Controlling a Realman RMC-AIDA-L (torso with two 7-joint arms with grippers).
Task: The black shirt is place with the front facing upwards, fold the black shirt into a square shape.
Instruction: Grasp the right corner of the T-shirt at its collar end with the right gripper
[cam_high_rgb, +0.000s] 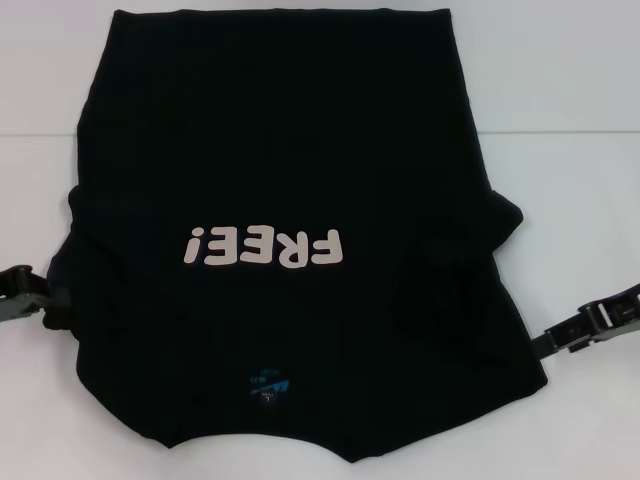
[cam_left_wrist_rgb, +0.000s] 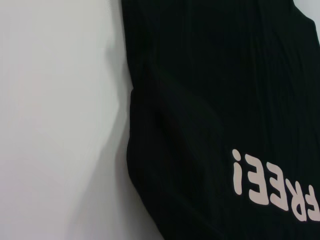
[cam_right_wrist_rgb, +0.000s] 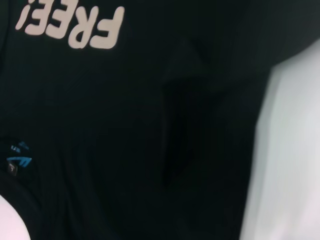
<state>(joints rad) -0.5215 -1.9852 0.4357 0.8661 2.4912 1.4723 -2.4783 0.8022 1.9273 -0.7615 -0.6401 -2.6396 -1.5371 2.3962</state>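
Observation:
The black shirt lies front up on the white table, collar nearest me. Its pale "FREE!" lettering reads upside down, and the small blue neck label sits near the collar. Both sleeves look folded in over the body. My left gripper is low at the shirt's left edge, level with the lettering. My right gripper is low at the shirt's right edge. The left wrist view shows the shirt and its lettering. The right wrist view shows the shirt, lettering and label.
Bare white table shows on both sides of the shirt, in the left wrist view and the right wrist view. A fold ridge runs along the shirt's right part. The shirt's hem reaches the far edge of the head view.

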